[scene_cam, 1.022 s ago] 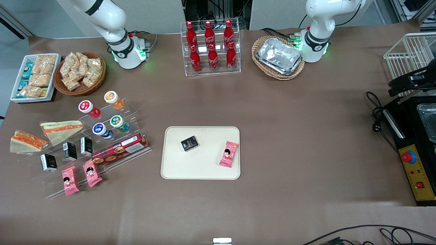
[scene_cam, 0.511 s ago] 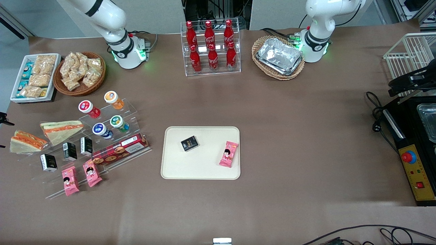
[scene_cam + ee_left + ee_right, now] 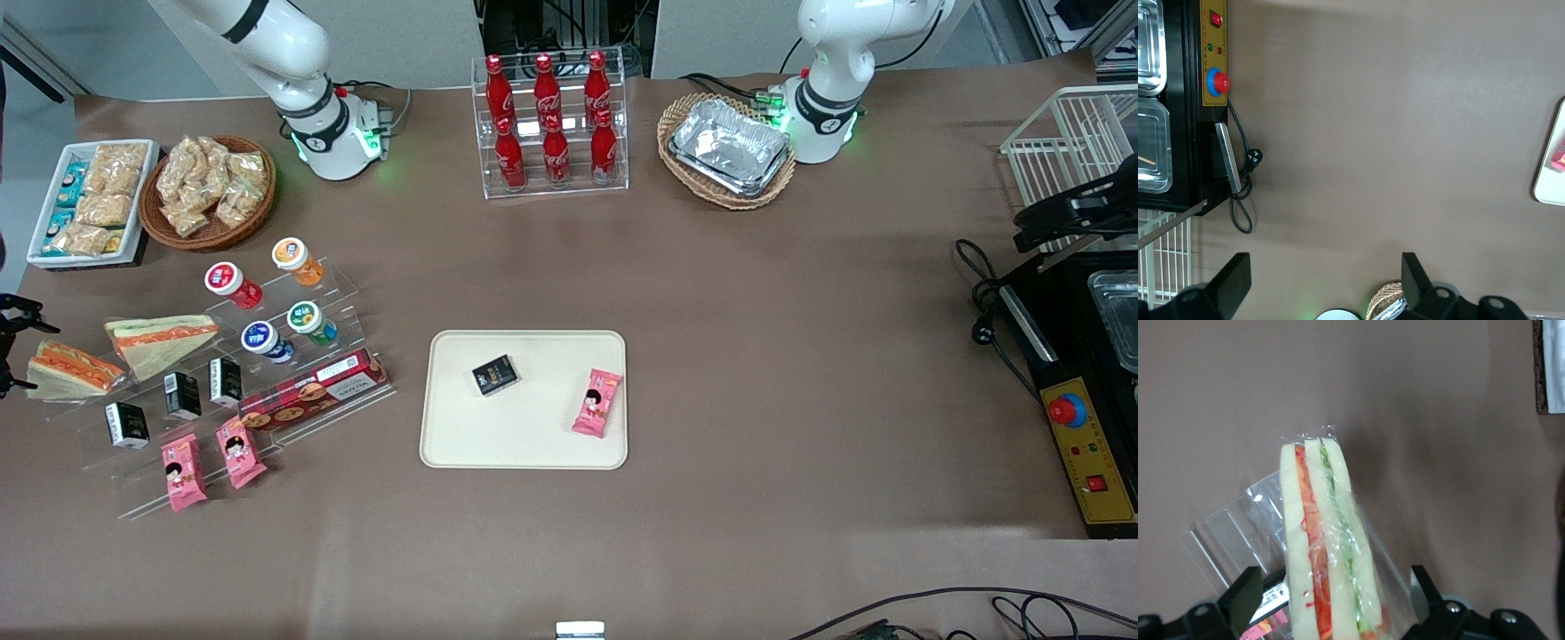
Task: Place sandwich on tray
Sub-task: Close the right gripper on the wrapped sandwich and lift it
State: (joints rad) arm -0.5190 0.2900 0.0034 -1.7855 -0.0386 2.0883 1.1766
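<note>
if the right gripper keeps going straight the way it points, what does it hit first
Most likely the sandwich: in the wrist view it sits between the open fingers of the right gripper, on its clear stand. Depth is hard to judge, so contact is uncertain.

Two sandwiches: the sandwich [image 3: 69, 367] and a flatter wedge [image 3: 160, 339] sat beside it, with six cola bottles [image 3: 550, 120] racked. Four capped jars [image 3: 276, 302] were counted, three small black boxes [image 3: 178, 400] on the stand, one more [image 3: 494, 374] on the tray [image 3: 524, 444]. Three pink packets: two [image 3: 209, 464] on the stand, one [image 3: 597, 402] on the tray.
</note>
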